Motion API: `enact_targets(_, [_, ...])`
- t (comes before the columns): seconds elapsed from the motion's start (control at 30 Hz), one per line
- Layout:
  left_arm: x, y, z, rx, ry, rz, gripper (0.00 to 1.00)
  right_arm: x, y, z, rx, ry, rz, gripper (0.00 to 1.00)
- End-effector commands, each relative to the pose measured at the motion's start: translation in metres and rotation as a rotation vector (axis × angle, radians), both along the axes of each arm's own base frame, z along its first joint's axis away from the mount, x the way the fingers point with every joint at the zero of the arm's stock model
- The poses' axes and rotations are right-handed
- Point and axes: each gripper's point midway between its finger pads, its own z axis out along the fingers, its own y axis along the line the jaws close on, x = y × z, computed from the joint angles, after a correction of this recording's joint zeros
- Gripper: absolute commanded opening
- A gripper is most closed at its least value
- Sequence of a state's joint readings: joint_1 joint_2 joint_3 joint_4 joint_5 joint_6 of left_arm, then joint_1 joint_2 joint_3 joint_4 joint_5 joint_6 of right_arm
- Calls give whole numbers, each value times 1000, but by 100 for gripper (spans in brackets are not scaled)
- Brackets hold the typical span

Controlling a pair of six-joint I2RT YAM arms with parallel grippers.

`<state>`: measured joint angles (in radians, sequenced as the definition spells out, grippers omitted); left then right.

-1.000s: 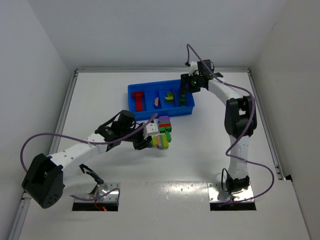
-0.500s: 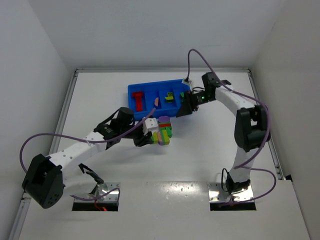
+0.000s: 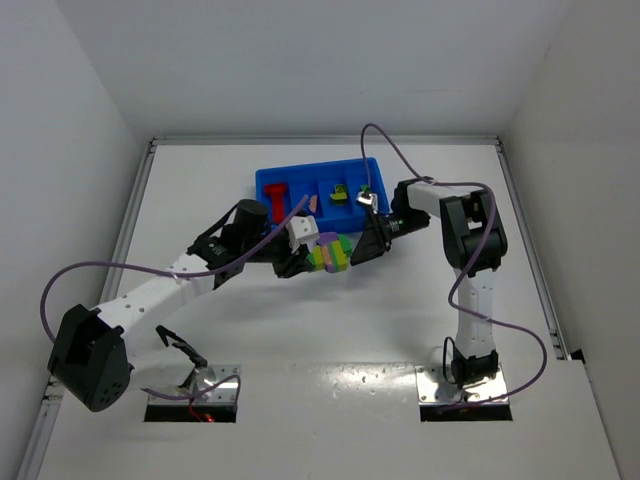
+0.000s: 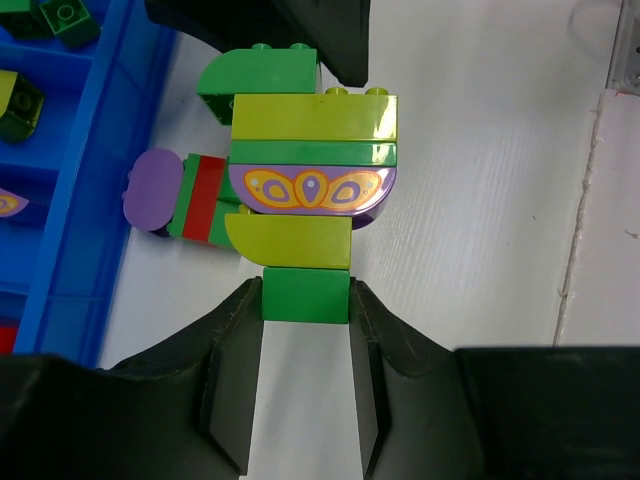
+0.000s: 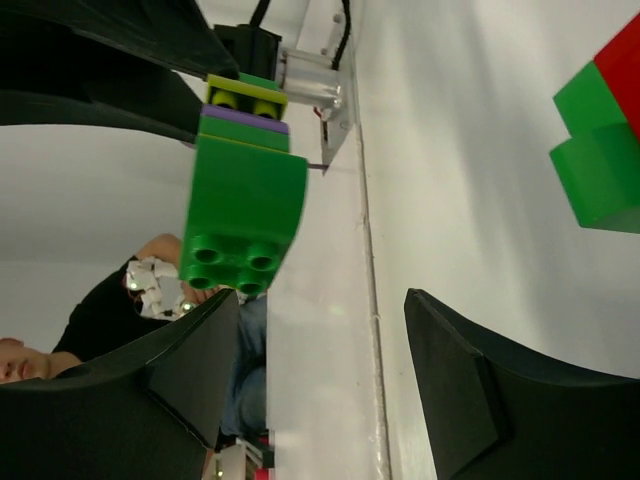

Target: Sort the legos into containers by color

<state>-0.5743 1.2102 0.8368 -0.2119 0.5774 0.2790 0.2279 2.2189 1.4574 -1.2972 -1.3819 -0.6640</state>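
Just near of the blue tray, around the middle of the white table, the left gripper is clenched on a lego stack. Its two black fingers press the sides of the green brick at the stack's end. Beyond that brick come a curved yellow-green piece, a purple piece printed with yellow ovals, a thin green layer, a yellow-green brick and a rounded green brick at the tip. A purple, red and green cluster lies on the table below, apart from the raised stack. The right gripper hangs just right of the stack, its fingers spread with nothing between them. The studded top of the rounded green brick is close to one finger. In the tray, a red lego lies in the leftmost compartment. A pink piece lies in the next, and green and yellow-green pieces in the third. The rightmost compartment is partly hidden by the right arm.
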Motion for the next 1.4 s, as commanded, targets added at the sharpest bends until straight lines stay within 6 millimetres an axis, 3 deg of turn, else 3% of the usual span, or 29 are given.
enact_targets(0.0, [9,-7,24,-60,-45,-3,0,2,7,36,104,-57,-28,69])
enact_targets(0.2, [9,-5,20,-51,-40,5,0,9,-7,49,118,-86,-82,69])
enact_targets(0.5, [10,-6,22,-57,-53,-7,0,6,4,69,159,-98,-72,69])
enact_targets(0.77, [10,-6,22,-57,-53,-7,0,0,16,60,150,-55,-34,70])
enact_targets(0.97, [7,-9,20,-61,-40,-24,0,9,19,64,169,-59,-43,69])
enact_targets(1.1, [6,-12,21,-66,-47,-33,0,12,20,66,187,-57,-52,50])
enact_targets(1.13, [6,-12,21,-66,-47,-33,0,13,20,66,187,-57,-52,39])
enact_targets(1.2, [6,-12,21,-66,-47,-33,0,13,20,66,187,-57,-52,28])
enact_targets(1.23, [5,-11,17,-61,-39,-33,0,16,19,67,197,-66,-65,18])
enact_targets(1.37, [3,-10,13,-56,-30,-33,0,21,8,63,199,-48,-104,4])
